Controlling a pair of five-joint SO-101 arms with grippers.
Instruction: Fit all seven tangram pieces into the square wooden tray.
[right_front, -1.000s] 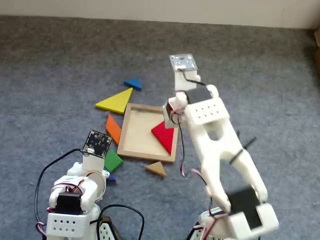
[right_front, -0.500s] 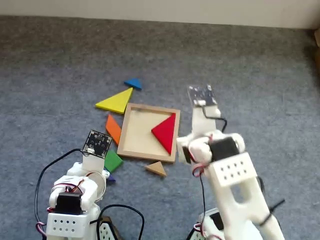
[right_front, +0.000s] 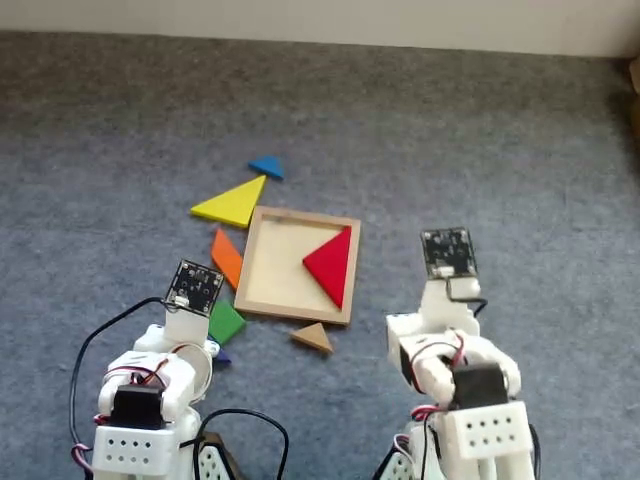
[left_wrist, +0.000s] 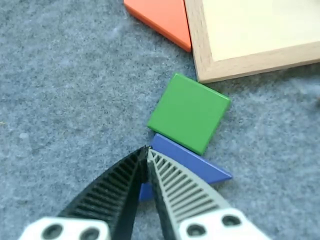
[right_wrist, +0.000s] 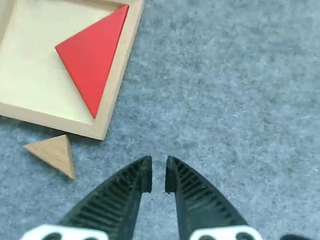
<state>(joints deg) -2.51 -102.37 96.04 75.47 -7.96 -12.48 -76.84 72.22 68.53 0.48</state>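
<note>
The square wooden tray (right_front: 272, 270) lies mid-table with a red triangle (right_front: 332, 262) inside it against its right wall. Around it lie a yellow triangle (right_front: 233, 203), a small blue triangle (right_front: 267, 166), an orange parallelogram (right_front: 227, 256), a green square (right_front: 225, 320) and a wood-coloured triangle (right_front: 314, 337). My left gripper (left_wrist: 148, 152) is shut and empty, its tips over a dark blue triangle (left_wrist: 195, 162) that touches the green square (left_wrist: 190, 112). My right gripper (right_wrist: 158, 175) hangs over bare carpet, right of the tray (right_wrist: 112, 95), all but shut and empty.
Grey carpet covers the whole table. The left arm (right_front: 165, 375) stands at the near edge, below the tray's left corner, and the right arm (right_front: 455, 360) at the near edge, right of the tray. A pale wall runs along the far side.
The right arm has drawn back from over the tray's right side to the near edge, folding down. The red triangle stays in the tray. The left arm has not moved.
</note>
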